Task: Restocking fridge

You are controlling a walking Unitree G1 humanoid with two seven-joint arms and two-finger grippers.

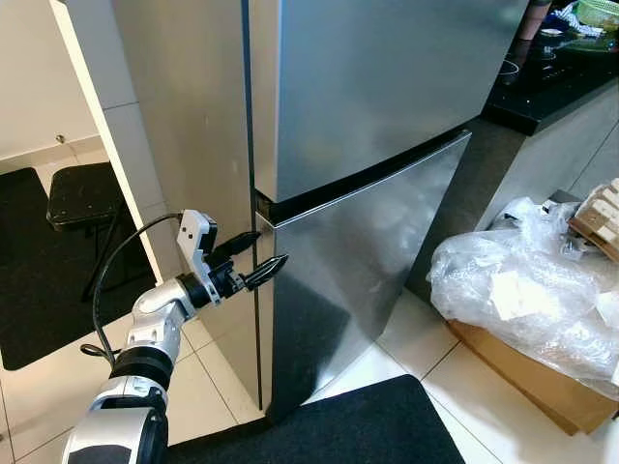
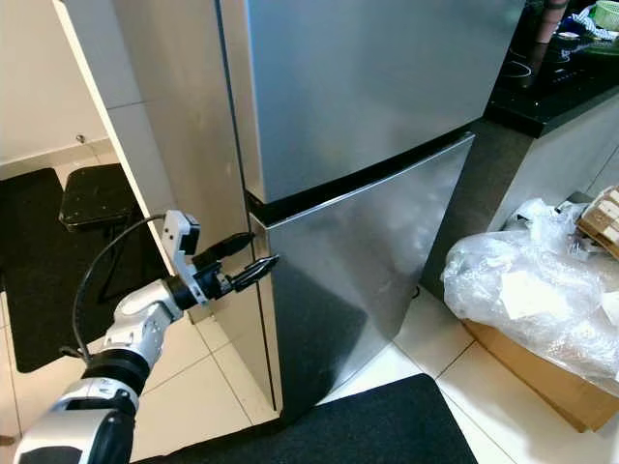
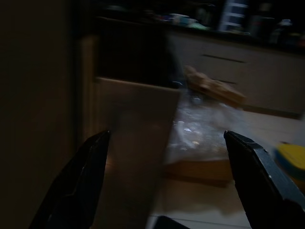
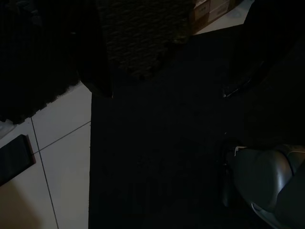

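Observation:
The stainless-steel fridge (image 1: 387,87) stands in front of me with both doors shut. A black seam (image 1: 368,176) separates the upper door from the lower door (image 1: 377,261). My left gripper (image 1: 269,248) is open at the left edge of the lower door, just under the seam. One fingertip lies against the fridge's side and the other in front of the door face. In the left wrist view the left finger is at the door's edge. My right gripper (image 4: 164,93) hangs low over a black mat (image 4: 157,157), its dark fingers apart with nothing between them.
A clear plastic bag (image 1: 522,290) is heaped on a cardboard box (image 1: 527,377) on the floor at the right. A black mat (image 1: 329,425) lies before the fridge. A black stool (image 1: 82,193) stands at the left, a dark counter (image 1: 561,82) at the back right.

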